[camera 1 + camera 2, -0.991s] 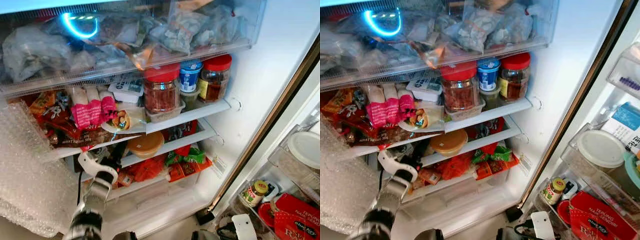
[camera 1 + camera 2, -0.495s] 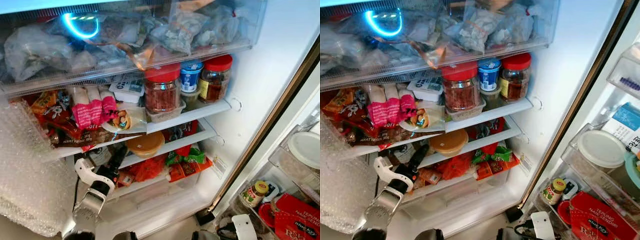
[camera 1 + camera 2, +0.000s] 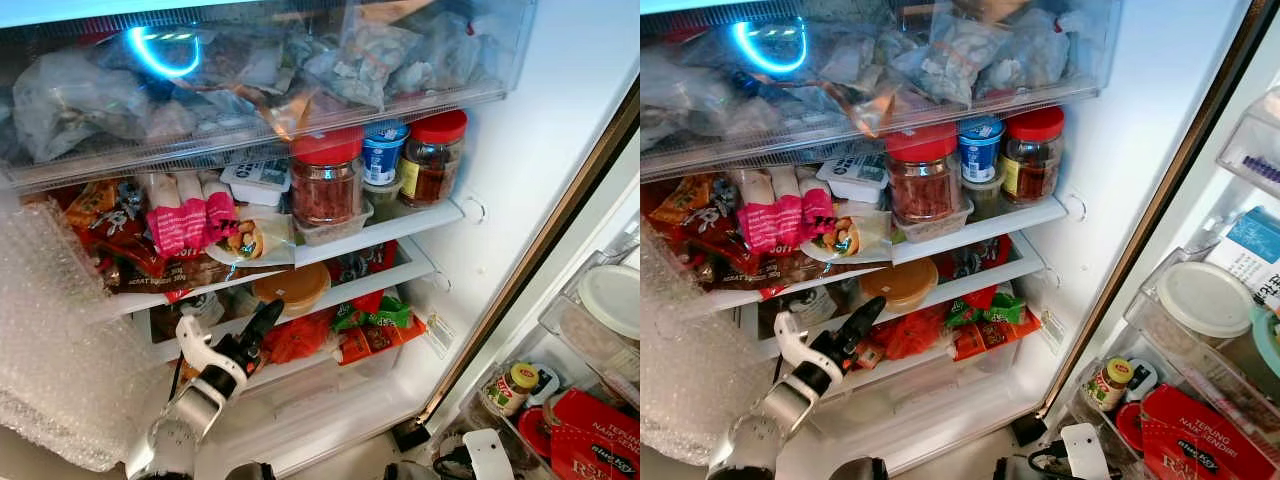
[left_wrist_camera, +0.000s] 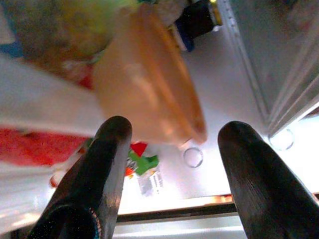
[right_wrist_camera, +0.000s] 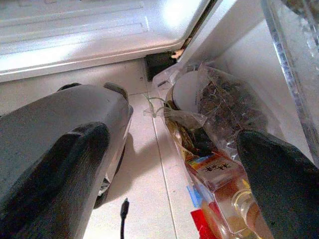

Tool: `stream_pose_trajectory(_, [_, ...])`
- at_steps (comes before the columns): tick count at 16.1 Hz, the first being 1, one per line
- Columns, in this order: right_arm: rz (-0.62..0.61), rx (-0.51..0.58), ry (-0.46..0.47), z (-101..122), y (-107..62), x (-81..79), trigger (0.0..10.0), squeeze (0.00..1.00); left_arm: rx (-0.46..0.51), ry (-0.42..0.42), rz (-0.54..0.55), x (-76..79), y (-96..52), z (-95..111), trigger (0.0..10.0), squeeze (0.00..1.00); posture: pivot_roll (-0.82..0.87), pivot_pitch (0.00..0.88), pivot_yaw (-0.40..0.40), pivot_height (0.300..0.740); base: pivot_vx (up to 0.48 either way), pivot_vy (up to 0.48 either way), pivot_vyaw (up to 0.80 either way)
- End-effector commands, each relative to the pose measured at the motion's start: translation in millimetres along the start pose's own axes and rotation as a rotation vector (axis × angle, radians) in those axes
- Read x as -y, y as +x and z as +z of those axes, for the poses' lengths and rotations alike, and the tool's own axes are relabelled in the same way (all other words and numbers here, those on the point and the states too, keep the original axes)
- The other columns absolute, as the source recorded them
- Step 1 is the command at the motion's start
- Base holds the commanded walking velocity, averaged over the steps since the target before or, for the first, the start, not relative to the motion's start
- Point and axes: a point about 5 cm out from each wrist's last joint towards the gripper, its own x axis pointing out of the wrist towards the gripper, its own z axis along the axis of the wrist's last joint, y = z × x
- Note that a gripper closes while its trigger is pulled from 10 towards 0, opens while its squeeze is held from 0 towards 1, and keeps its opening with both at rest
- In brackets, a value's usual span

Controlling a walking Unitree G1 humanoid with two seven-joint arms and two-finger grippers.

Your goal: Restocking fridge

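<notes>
The left hand reaches toward the fridge's middle shelf, smooth black fingers spread wide and empty, just short of a round orange plastic tub (lid glossy). The right hand hangs open above pale floor tiles.

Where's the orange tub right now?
In the left eye view, the orange tub sits on the fridge's second shelf, below the red-lidded jar, with the left gripper open just below-left of it.
</notes>
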Motion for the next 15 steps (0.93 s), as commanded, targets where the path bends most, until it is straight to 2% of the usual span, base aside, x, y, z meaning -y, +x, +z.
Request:
stream_pose_trajectory(1, [0.018, 0.014, -0.005, 5.6, 1.9, -6.3, 10.0, 0.0, -0.009, -0.011, -0.002, 1.1, 9.2, -1.1, 10.0, 0.0, -0.05, 0.0, -0.014, 0.645, 0.0, 0.0, 0.0])
stream_pose_trajectory(5, [0.023, 0.011, -0.015, 5.1, 1.6, -5.0, 10.0, 0.0, -0.037, -0.051, -0.016, 0.6, 29.5, -5.6, 10.0, 0.0, -0.07, 0.0, -0.025, 0.645, 0.0, 0.0, 0.0])
stream_pose_trajectory(7, [0.021, 0.008, -0.016, 3.8, 1.1, -3.4, 10.0, 0.0, -0.049, -0.039, -0.025, 3.3, 38.2, -7.1, 10.0, 0.0, -0.07, 0.0, -0.031, 0.645, 0.0, 0.0, 0.0])
stream_pose_trajectory(9, [0.023, 0.006, -0.023, 3.3, 0.8, -2.5, 10.0, 0.0, 0.001, -0.022, -0.007, 2.8, 47.4, -0.9, 10.0, 0.0, -0.07, 0.0, -0.038, 0.645, 0.0, 0.0, 0.0])
stream_pose_trajectory(12, [0.027, 0.004, -0.03, 2.7, 0.7, -2.4, 10.0, 0.0, 0.045, -0.024, 0.014, 0.6, 50.6, 5.4, 10.0, 0.0, -0.08, 0.0, -0.039, 0.645, 0.0, 0.0, 0.0])
stream_pose_trajectory(15, [0.029, 0.002, -0.028, 2.4, 0.7, -2.8, 10.0, 0.0, 0.014, 0.011, -0.004, -0.6, 50.0, 2.4, 10.0, 0.0, -0.07, 0.0, -0.035, 0.645, 0.0, 0.0, 0.0])
